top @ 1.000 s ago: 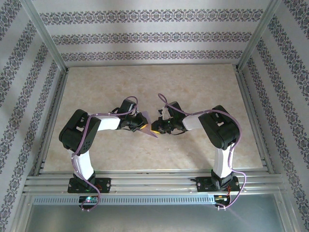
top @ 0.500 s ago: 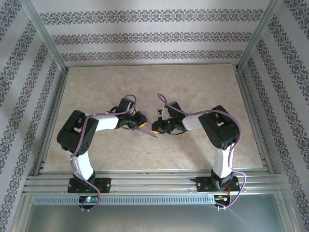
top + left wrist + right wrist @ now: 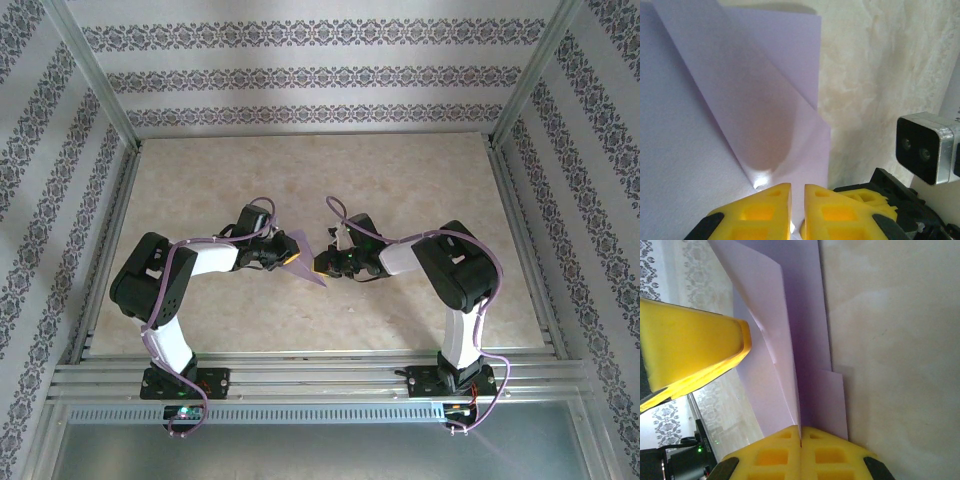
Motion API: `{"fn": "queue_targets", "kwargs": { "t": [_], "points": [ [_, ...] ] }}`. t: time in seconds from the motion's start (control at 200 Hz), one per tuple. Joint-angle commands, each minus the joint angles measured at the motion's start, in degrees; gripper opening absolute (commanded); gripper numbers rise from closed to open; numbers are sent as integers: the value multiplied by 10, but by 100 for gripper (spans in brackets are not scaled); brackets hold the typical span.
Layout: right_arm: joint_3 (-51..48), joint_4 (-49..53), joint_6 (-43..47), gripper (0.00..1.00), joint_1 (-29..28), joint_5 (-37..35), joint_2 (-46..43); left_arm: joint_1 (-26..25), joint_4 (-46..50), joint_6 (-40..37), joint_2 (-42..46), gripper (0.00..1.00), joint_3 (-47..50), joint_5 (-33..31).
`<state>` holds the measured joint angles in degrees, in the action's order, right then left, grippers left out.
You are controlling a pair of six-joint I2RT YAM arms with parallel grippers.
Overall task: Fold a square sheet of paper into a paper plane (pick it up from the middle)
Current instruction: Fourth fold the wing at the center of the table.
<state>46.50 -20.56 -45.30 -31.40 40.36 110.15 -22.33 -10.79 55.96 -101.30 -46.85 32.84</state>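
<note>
My left hand (image 3: 289,259) and right hand (image 3: 321,265) meet over the counter (image 3: 400,180), with the folded lavender sheet (image 3: 311,274) between them. Left wrist: my left hand (image 3: 798,197) shows a narrow slit at the sheet (image 3: 715,125); I cannot tell if it grips. Right wrist: my right hand (image 3: 801,440) pinches the sheet's (image 3: 805,355) edge.

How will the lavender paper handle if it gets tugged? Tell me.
Probably floppy: the paper lifts in a curved, unsupported flap. Likely light and easy to crease or tear, being thin with sharp folds. It may slip, pinched just at its crease by the right gripper.
</note>
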Motion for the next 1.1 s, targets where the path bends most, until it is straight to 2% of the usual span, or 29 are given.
{"fn": "queue_targets", "kwargs": {
  "t": [0.0, 0.705, 1.094],
  "points": [
    [-38, 55, 13, 0, -9, -130, 48, 3, -34, 10, -8, 15, -1, 6],
    [-30, 72, 7, 1, -8, -123, 65, 3, -37, 10, -49, 13, -19, 15],
    [-26, 82, 2, 10, -8, -120, 53, 3, 16, 8, -60, 12, -24, -3]
  ]
}}
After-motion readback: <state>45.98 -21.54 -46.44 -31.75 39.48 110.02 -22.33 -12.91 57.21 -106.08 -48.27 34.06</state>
